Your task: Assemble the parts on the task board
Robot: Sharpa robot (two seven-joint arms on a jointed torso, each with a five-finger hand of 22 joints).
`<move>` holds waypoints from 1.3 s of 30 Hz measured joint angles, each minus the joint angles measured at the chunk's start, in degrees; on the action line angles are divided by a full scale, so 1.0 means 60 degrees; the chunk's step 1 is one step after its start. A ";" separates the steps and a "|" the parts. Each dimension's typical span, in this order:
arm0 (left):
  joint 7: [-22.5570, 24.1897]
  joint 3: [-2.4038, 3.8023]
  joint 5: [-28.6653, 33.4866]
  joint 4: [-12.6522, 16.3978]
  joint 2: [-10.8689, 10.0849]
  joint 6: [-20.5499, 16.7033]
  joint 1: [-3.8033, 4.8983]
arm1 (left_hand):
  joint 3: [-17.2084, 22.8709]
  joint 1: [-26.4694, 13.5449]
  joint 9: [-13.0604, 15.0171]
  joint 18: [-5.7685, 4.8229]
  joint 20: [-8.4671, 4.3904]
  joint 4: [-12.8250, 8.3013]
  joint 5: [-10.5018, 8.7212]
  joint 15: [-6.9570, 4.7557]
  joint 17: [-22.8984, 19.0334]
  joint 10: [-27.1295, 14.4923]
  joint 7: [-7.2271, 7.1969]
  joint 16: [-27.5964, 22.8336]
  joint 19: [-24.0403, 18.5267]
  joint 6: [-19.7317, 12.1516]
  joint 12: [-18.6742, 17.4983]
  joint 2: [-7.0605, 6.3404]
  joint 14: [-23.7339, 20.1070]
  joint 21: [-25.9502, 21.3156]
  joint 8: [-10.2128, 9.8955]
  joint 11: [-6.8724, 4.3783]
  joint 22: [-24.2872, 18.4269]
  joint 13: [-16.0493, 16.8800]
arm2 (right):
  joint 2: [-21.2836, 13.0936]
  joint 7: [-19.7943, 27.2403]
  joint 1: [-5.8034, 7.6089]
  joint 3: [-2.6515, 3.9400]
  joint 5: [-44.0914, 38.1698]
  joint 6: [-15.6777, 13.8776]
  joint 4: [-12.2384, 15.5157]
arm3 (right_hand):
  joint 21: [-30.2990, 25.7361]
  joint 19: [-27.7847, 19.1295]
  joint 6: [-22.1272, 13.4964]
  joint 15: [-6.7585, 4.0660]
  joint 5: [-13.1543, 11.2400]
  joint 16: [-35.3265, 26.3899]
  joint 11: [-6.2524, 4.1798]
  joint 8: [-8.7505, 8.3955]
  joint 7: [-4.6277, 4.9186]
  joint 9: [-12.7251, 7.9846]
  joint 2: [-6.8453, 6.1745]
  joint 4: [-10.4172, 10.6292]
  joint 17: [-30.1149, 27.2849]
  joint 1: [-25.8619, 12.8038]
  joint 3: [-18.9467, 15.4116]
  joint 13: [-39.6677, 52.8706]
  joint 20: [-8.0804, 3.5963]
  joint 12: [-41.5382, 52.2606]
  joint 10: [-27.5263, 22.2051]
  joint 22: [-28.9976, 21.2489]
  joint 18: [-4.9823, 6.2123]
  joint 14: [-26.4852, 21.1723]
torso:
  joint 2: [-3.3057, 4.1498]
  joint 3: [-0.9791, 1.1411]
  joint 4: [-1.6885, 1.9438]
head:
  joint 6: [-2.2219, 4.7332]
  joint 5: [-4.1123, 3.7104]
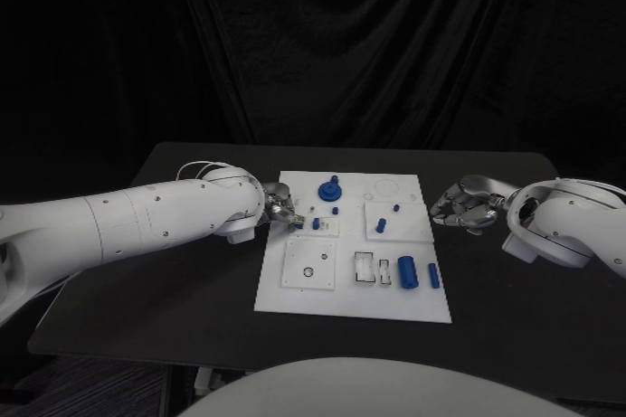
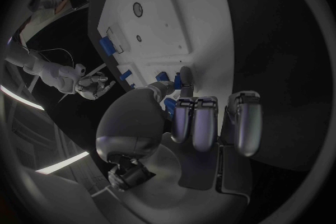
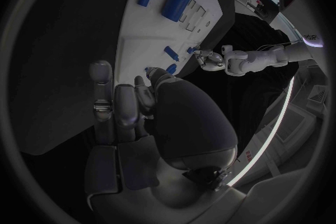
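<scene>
Left hand [image 1: 279, 208]: silver, many-fingered, on a white arm reaching in over the black tabletop [image 1: 170, 281]; it sits at the left edge of the white rectangular task board [image 1: 298, 295]. Its wrist view shows the fingers [image 2: 198, 123] curled side by side and the thumb stretched toward a small blue part [image 2: 178, 83] at the board's edge; whether that part is pinched cannot be told.

Right hand [image 1: 462, 204]: silver, same build, off the board's right edge, over bare tabletop. Fingers [image 3: 126, 103] lie loosely curled, nothing held.

Head view, blue parts on the board, counted:
- one round blue knob-like part [image 1: 329, 191], standing upright near the far edge;
- about five small blue pegs, including one [image 1: 380, 225] near the board's middle;
- one thick blue cylinder [image 1: 408, 272], lying flat on the near half;
- one slim blue cylinder [image 1: 433, 275], lying just beside it.

Right wrist view: both cylinders lying side by side, plus the opposite hand across the board.
</scene>
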 measured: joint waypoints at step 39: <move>-0.0047 0.0018 0.0016 -0.0094 0.0019 0.0099 0.0007 | -0.2264 -0.2119 -0.0044 0.0001 0.0072 0.1012 -0.4729 0.0024 0.0000 0.0000 0.0059 0.0000 0.0072 -0.0055 0.0000 0.0636 -0.0025 -0.0038 -0.0304 -0.0001 0.0000 0.0000 | 0.0008 -0.0151 -0.0001 0.0002 0.0000 0.0206 -0.0010 | -0.0117 -0.0034 0.0000 0.0000 0.0034 -0.0047 -0.0036 0.0000 0.0000 -0.0006 0.0039 -0.0001 -0.0045 0.0039 0.0052 -0.0043 0.0034 -0.0036 -0.0034 -0.0001 -0.0001 0.0000 | -0.0001 -0.0001 0.0000 | 0.0000 0.0103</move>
